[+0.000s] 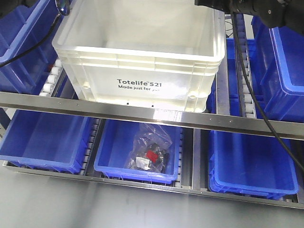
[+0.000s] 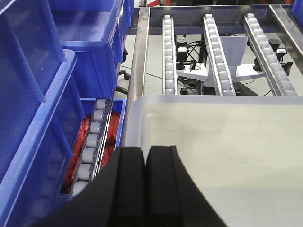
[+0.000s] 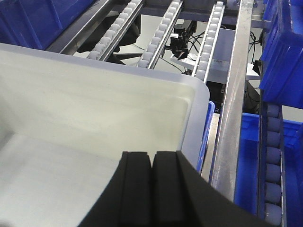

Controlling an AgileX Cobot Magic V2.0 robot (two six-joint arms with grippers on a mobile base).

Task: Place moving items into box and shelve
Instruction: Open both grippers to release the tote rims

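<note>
White crate (image 1: 142, 52) sits on the upper shelf rollers (image 2: 215, 52). Left gripper (image 2: 145, 189) hangs over its left rim, right gripper (image 3: 152, 189) over its right rim; both have their jaws pressed together, holding nothing.

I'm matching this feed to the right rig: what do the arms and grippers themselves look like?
Both wrist views show matte black, flat-faced fingers that widen toward the base: the left gripper and the right gripper, each with a thin seam between its two pads. In the front view, the right arm is a dark housing at the top edge, with a black cable trailing down across the shelf. No markings are visible.
</note>
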